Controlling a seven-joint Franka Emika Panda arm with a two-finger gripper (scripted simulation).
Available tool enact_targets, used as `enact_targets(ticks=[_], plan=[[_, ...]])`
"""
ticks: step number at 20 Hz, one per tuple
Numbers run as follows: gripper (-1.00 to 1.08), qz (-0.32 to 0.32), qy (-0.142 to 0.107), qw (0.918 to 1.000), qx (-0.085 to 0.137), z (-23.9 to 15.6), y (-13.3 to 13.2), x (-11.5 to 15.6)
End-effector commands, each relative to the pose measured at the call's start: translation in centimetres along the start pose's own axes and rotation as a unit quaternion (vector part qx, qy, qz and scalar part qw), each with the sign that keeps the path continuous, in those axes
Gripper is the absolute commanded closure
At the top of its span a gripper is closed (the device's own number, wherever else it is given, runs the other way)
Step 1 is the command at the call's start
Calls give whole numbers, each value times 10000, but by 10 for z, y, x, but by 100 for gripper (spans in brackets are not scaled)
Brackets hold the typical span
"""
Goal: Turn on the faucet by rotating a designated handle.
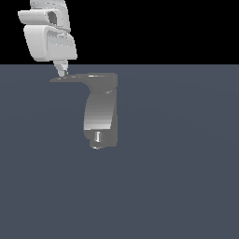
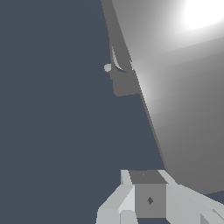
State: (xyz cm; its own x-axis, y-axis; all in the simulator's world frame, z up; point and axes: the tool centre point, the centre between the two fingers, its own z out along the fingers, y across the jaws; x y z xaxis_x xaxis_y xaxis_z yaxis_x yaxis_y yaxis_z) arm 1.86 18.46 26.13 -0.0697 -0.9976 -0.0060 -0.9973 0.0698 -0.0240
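Faucet (image 1: 100,112) stands on the flat grey floor (image 1: 177,177), nozzle stub (image 1: 97,136) low on its body. Gripper (image 1: 62,71) sits above the faucet's top, fingertips at the tapered tip of the handle (image 1: 77,78). Finger spread not discernible; nothing visibly grasped.

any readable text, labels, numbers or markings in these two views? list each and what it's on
None: no words, numbers, brands or signs in either view.
The faucet, its handle and the gripper are plain, unlettered surfaces.
One small dark diamond mark shows on the finger block in the wrist view; it is a shape, not text.
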Motion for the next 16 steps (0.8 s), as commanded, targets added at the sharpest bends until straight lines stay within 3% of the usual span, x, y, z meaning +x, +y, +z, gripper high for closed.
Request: enact_targets(ticks=[1, 16], plan=[[108, 11, 23, 10000, -59, 5, 10, 2], [108, 28, 30, 9999, -111, 10, 58, 3]])
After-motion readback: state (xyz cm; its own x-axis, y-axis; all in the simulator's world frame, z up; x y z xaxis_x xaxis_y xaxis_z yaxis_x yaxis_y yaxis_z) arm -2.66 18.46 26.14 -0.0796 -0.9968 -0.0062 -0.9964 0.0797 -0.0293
